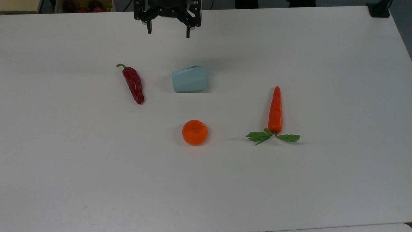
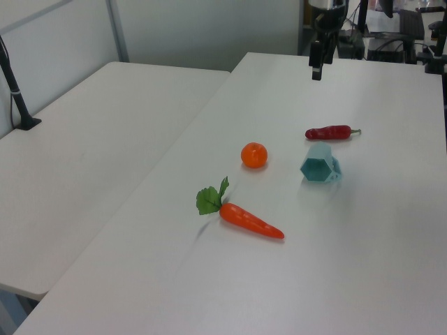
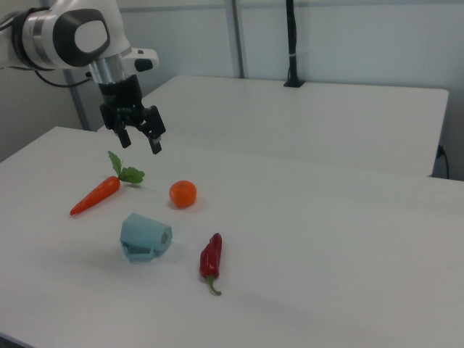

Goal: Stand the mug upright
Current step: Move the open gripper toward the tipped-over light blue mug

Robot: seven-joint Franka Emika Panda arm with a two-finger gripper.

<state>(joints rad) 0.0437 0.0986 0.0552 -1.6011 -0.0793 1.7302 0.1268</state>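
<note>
Lying on its side near the middle of the white table [image 1: 322, 48], the mug [image 1: 189, 79] has its wide mouth turned toward the top view's right and its narrower base toward the top view's left, so it needs to be tipped onto that base. High above the table's far edge in the top view hangs the pincer [image 1: 168, 30], well apart from the mug, fingers spread wide and holding nothing; my reading is that it is placed to come down on the mug from above.

Around the mug are a red chilli [image 1: 133, 84] to the top view's left, an orange [image 1: 194, 132] nearer the camera, and a carrot [image 1: 275, 111] with green leaves to the top view's right, all apart from it.

The mug is pale light blue with flat angular facets. Its six-sided rim faces the camera in the left view [image 2: 321, 167], and the right view [image 3: 145, 237] shows a small handle low against the table.
</note>
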